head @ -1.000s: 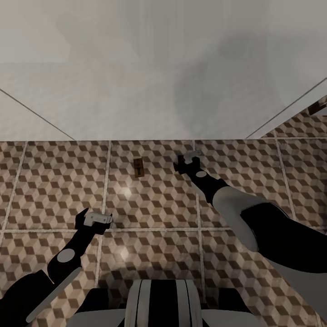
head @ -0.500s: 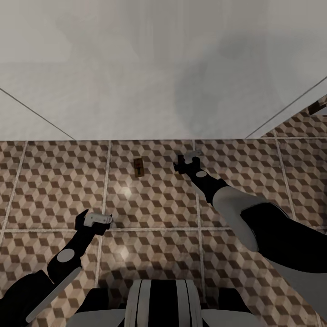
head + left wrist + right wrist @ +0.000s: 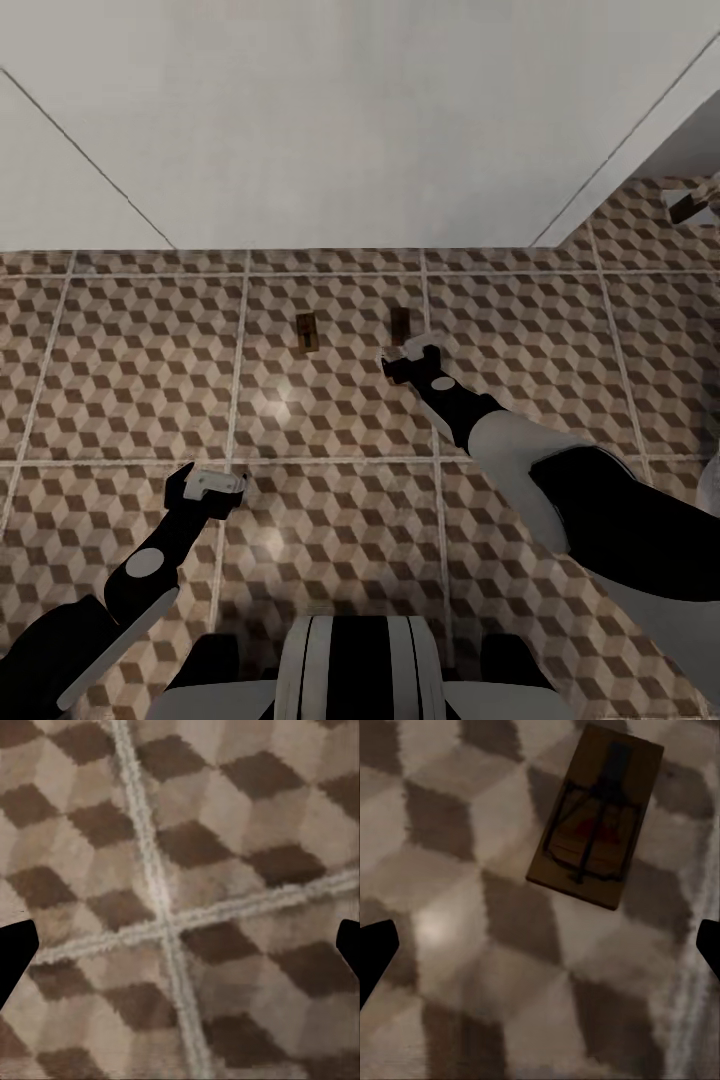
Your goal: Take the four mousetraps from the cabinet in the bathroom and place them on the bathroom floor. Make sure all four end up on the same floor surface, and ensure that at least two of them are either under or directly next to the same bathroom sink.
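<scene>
Black fingertips of our right gripper (image 3: 412, 357) are standing spread and empty, hovering just short of a mousetrap (image 3: 596, 816) that is lying flat on the bathroom floor (image 3: 330, 520), long axis pointing away from us. We are keeping our left gripper (image 3: 205, 489) open too, farther off, while a second mousetrap (image 3: 307, 332) is lying between both arms.

Two mousetraps lie on the bathroom floor (image 3: 330, 420) near the white wall-hung unit behind them: one (image 3: 306, 332) to the left, the other (image 3: 400, 323) to its right. The right gripper (image 3: 411, 358) sits just before the right-hand mousetrap, and the left gripper (image 3: 205, 488) is nearer the robot, well apart.
</scene>
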